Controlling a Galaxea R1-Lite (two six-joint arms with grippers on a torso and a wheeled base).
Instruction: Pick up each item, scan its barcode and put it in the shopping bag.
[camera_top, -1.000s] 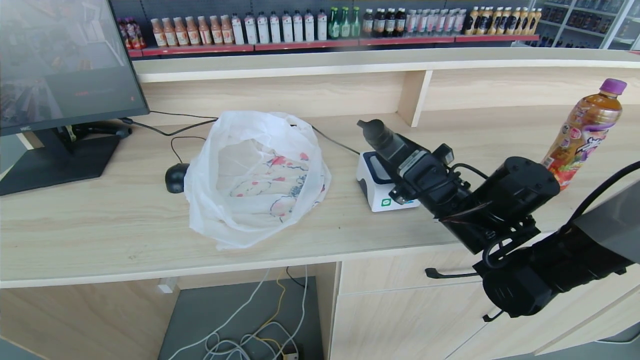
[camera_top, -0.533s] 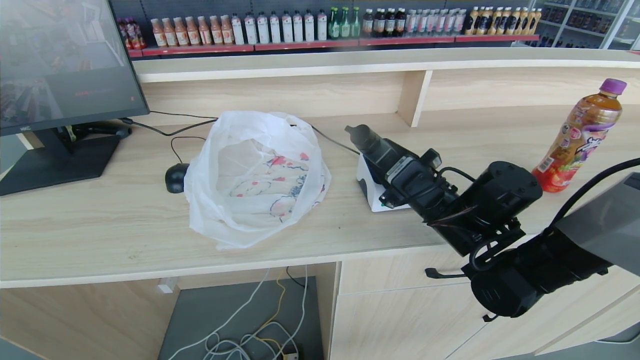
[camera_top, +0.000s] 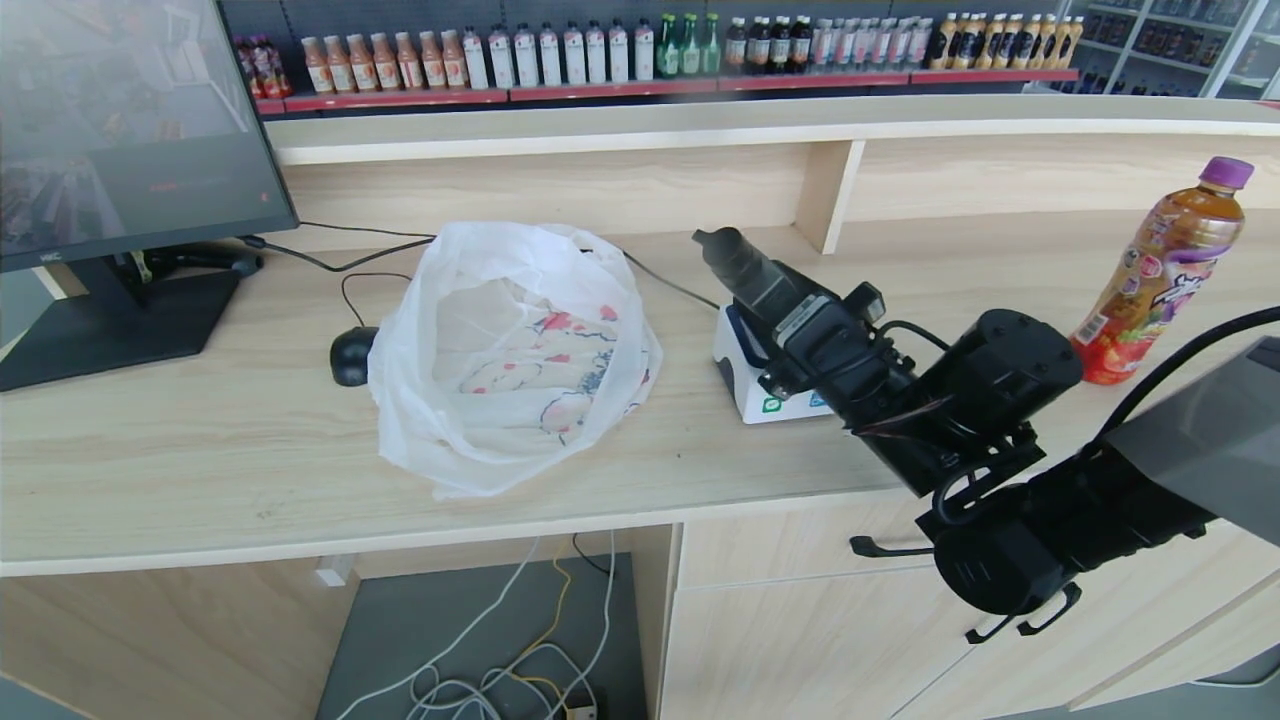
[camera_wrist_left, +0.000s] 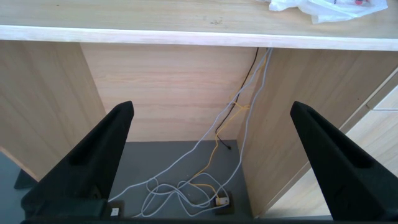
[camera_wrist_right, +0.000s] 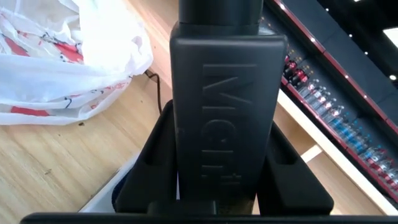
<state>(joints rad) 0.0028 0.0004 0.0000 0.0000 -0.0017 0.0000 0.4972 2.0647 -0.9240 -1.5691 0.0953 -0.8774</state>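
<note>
**Left pincer.** The left pincer (camera_wrist_left: 212, 106) sits low, below the edge of the counter (camera_top: 200, 450). Its two black fingers (camera_wrist_left: 93, 162) are spread wide apart with nothing between them. Beyond the fingers, in the recess under the counter, loose cables (camera_wrist_left: 205, 186) hang down and coil on the floor.

**Right pincer.** The right pincer (camera_top: 805, 325) is raised over the counter and clamped on a dark bottle (camera_top: 745, 270). The bottle is flat-sided with raised lettering on its face (camera_wrist_right: 221, 81). One finger (camera_wrist_right: 155, 146) presses each narrow side. The capped end projects past the fingertips, tilted up and towards the robot's left.

**Scanner.** The white and blue scanner (camera_top: 745, 378) stands on the counter directly below the right pincer. The pincer hides part of its top. Whether the bottle touches it cannot be told.

**Shopping bag.** The white plastic shopping bag (camera_top: 510, 350) lies to the left of the right pincer, near the scanner but apart from it. Its mouth is open, and printed packaging shows through the film.

**Drink bottle.** A drink bottle (camera_top: 1160, 270) with a purple cap stands on the counter to the right of the right pincer, well apart.

**Further items.** A black mouse (camera_top: 352, 355) lies just beyond the bag on the side away from the right pincer. A monitor (camera_top: 120, 130) stands farther left. Behind the counter, far beyond both pincers, a shelf (camera_top: 650, 90) carries a row of bottles.
</note>
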